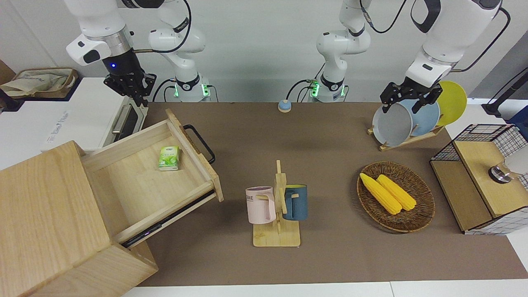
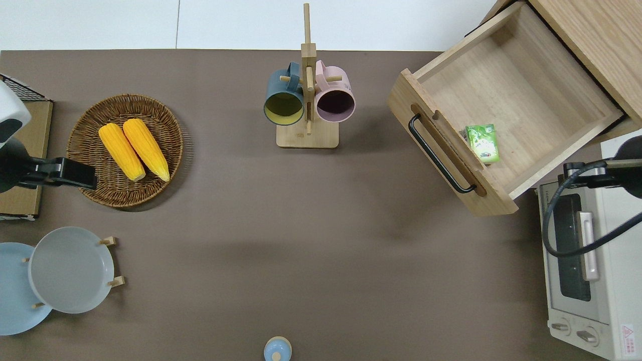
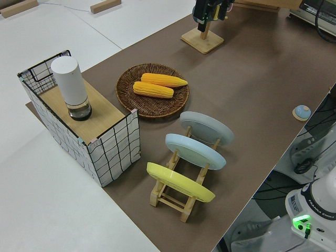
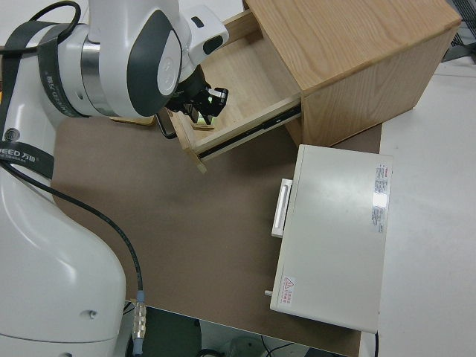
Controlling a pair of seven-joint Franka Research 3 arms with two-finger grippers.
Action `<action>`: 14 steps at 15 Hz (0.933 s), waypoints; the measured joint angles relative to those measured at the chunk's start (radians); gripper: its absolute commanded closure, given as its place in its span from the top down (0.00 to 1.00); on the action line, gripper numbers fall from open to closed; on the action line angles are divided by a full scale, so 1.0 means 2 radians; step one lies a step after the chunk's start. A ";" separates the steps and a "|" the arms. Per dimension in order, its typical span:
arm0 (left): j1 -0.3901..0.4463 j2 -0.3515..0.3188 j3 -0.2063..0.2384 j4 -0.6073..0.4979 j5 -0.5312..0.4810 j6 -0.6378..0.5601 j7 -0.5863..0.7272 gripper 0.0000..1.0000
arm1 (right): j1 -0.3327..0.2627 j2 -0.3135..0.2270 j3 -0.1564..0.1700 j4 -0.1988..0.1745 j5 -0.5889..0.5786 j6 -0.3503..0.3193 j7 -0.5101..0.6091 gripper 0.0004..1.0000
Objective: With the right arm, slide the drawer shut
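Right end effector | holds nothing | drawer open

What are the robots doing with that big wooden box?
The drawer of the wooden box is pulled wide open, with a small green packet inside. The right gripper is up in the air over the white toaster oven, not touching the drawer's black handle. The left arm is parked.
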 measured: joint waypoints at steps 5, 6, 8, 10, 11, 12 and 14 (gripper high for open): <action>0.000 0.000 0.000 0.000 0.000 0.000 0.000 0.99 | 0.001 0.000 0.003 0.010 0.000 -0.012 0.000 0.00; 0.000 0.000 0.000 0.000 0.000 0.000 0.000 0.99 | 0.004 0.000 0.003 0.015 0.000 -0.019 0.001 0.00; 0.000 0.000 0.000 0.000 0.000 0.000 0.000 0.99 | 0.012 0.002 0.004 0.028 0.000 -0.028 0.009 0.00; 0.000 0.000 0.000 0.000 0.000 0.000 0.000 0.99 | 0.028 0.005 0.005 0.037 0.000 -0.033 0.031 0.00; 0.000 0.000 0.000 0.000 0.000 0.000 0.000 0.99 | 0.037 0.006 0.006 0.039 0.000 -0.034 0.047 0.00; 0.000 0.000 0.000 0.000 0.000 0.000 0.000 0.99 | 0.049 0.007 0.006 0.040 0.000 -0.034 0.068 0.00; 0.000 0.000 0.000 0.000 0.000 0.000 0.000 0.99 | 0.074 0.009 0.007 0.041 0.000 -0.034 0.109 0.00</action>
